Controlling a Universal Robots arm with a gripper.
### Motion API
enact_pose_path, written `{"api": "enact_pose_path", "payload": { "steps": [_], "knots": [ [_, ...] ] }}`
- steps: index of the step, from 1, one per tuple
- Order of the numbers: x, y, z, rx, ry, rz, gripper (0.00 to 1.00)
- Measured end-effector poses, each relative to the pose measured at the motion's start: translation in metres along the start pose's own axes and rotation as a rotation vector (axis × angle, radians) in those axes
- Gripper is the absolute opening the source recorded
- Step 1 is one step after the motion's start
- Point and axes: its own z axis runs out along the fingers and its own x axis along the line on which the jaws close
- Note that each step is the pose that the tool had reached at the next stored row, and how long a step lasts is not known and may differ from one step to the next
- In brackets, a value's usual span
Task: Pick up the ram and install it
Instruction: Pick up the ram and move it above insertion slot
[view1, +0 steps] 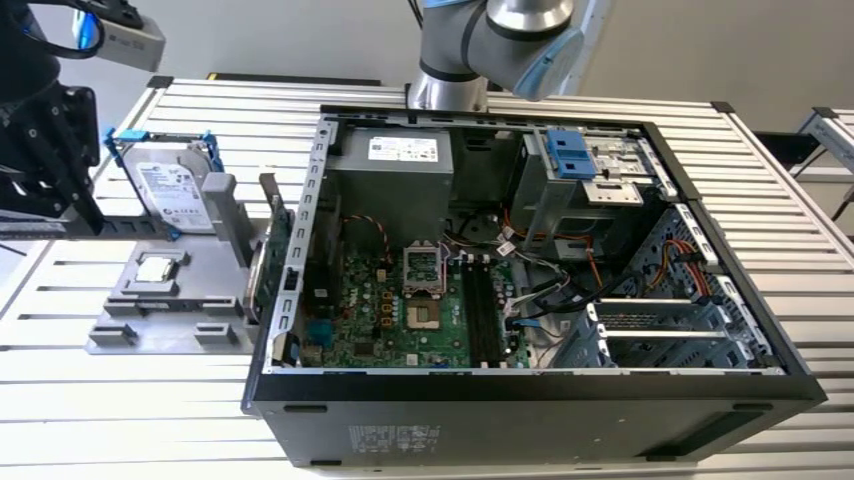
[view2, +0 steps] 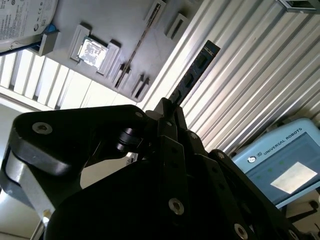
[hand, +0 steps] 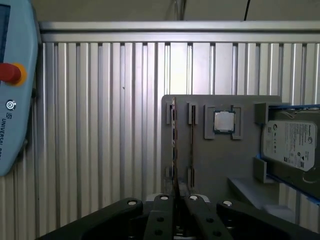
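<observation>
My gripper (view2: 167, 107) (hand: 175, 200) is shut on the ram (view2: 195, 75), a dark narrow stick jutting out from between the fingers over the ribbed table. In the first wrist view the ram (hand: 174, 145) shows edge-on, above the grey fixture (hand: 220, 160). A second stick (hand: 192, 145) (view2: 142, 40) stands in a slot of that fixture, dark (view1: 260, 270) in the exterior view. The open computer case (view1: 534, 385) lies to the exterior view's right, its black memory slots (view1: 481, 310) beside the processor socket.
On the fixture (view1: 160, 320) stand a silver hard drive in a blue frame (view1: 174, 190) (hand: 290, 145) and a small processor chip (view1: 158, 268) (hand: 223, 121). A light-blue teach pendant (hand: 12, 100) (view2: 285, 165) lies on the table. Cables crowd the case interior.
</observation>
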Motion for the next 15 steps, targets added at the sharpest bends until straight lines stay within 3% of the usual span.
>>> {"api": "enact_pose_path", "payload": {
  "steps": [15],
  "knots": [
    [0.0004,0.0004,-0.0136,0.0003,-0.0001,-0.002,0.00]
  ]
}}
